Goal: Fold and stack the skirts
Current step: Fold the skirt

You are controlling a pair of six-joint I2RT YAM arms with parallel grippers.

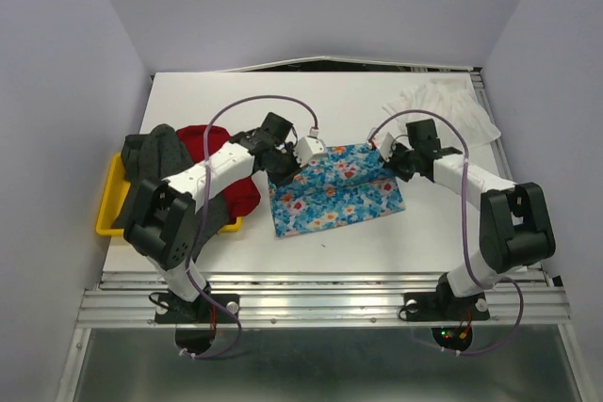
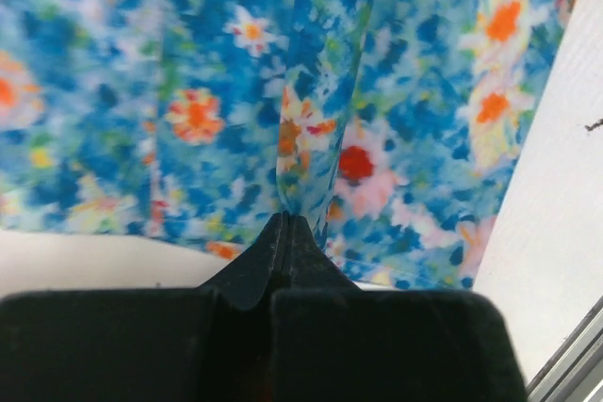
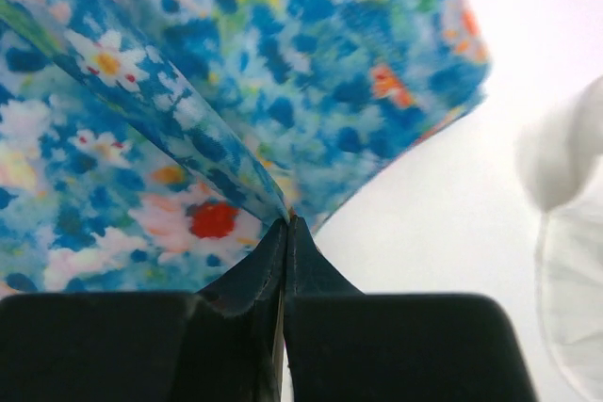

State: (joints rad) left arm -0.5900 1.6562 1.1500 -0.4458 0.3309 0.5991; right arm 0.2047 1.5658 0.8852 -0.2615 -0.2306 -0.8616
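Top camera looks steeply down over the whole table (image 1: 311, 101); both wrist cameras press close on the blue flowered skirt (image 1: 334, 190), mid-frame there.

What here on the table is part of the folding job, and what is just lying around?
Part of the job:
- blue floral skirt, pinched by the left gripper and the right gripper
- red skirt
- dark grey skirt
- white skirt

Just lying about:
- yellow tray, under the red and grey skirts
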